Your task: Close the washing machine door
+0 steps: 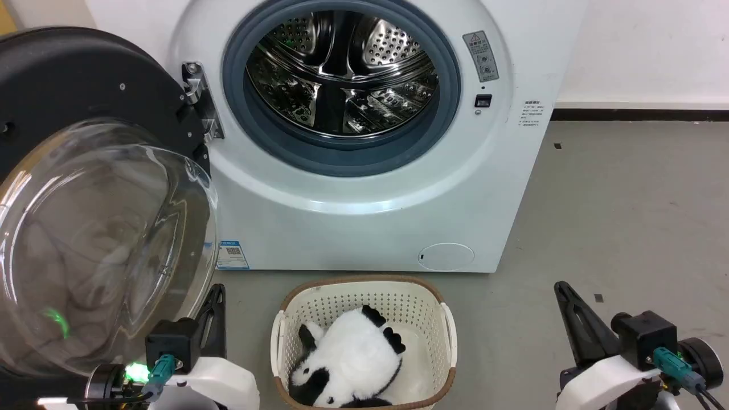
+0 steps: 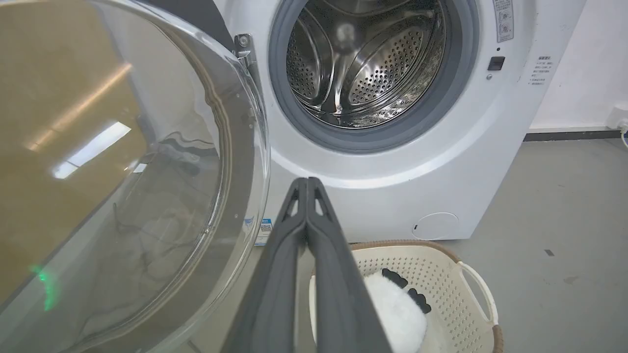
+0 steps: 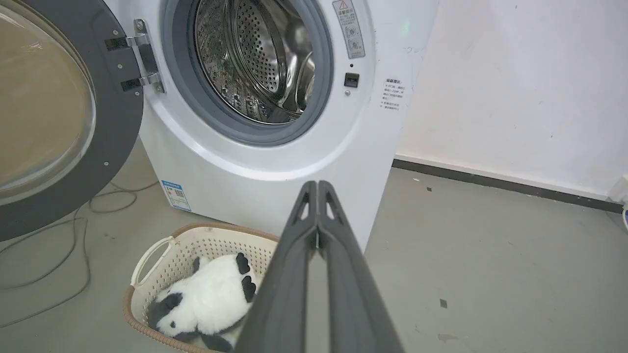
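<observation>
The washing machine door (image 1: pixel 97 228) stands swung wide open at the left, its black rim (image 3: pixel 115 127) and clear glass bowl (image 2: pixel 122 171) facing me, hung on a metal hinge (image 1: pixel 199 97). The white washing machine (image 1: pixel 364 188) shows its grey gasket and bare steel drum (image 1: pixel 342 74). My left gripper (image 1: pixel 216 293) sits low at the bottom left, shut and holding nothing, just right of the glass bowl's lower edge; whether it touches the glass I cannot tell. My right gripper (image 1: pixel 561 287) is shut and holding nothing, low at the right over the floor.
A cream laundry basket (image 1: pixel 438 302) holding a plush panda (image 1: pixel 353 359) stands on the grey floor directly before the machine, between my arms. Cables (image 3: pixel 73 230) lie on the floor under the door. A white wall (image 3: pixel 515 88) rises to the right of the machine.
</observation>
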Controlling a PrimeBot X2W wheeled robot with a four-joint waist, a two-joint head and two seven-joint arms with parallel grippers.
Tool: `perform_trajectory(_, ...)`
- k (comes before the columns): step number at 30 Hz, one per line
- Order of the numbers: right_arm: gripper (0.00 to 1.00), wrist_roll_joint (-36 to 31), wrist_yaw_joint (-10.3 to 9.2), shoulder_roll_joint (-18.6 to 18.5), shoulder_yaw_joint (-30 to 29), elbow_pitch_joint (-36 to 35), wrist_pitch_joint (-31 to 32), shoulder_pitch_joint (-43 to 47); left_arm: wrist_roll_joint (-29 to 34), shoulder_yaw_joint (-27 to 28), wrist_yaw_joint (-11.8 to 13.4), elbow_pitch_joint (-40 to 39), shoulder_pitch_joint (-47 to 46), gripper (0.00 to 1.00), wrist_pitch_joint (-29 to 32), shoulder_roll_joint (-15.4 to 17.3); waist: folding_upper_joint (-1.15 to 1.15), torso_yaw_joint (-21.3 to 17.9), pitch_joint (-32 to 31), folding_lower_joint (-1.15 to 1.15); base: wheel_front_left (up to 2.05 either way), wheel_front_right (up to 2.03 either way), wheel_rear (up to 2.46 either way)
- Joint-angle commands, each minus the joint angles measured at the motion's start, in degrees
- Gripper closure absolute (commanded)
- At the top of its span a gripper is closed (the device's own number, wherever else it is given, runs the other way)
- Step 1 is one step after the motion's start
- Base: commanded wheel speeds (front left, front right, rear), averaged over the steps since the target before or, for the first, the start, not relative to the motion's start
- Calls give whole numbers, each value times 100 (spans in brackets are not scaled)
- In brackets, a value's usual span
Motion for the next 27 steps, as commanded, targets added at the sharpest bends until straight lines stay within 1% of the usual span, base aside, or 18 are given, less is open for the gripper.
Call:
perform_trajectory(1, 100, 3, -5, 17, -2, 10, 8, -70, 14, 5, -26, -23, -88, 100, 2, 0, 0, 0, 0, 0, 0, 0, 0)
perform_trajectory(4, 100, 3, -5, 17, -2, 10, 8, -70, 14, 5, -26, -23, -88, 100, 2, 0, 0, 0, 0, 0, 0, 0, 0)
perform_trajectory(5, 0, 1, 0, 0, 3, 0, -1, 1, -2, 1, 2, 1, 1, 0, -2, 0, 0, 0, 0, 0, 0, 0, 0)
perform_trajectory(19, 0, 144, 0, 1, -39, -8, -129, 24, -47, -36, 17, -6, 28, 0, -130, 0, 0, 6, 14, 0, 0, 0, 0)
perform_trajectory(27, 0, 214, -1, 3, -55, -6, -225, 38, -78, -55, 26, -30, 51, 0, -226, 0, 0, 78, 21, 0, 0, 0, 0)
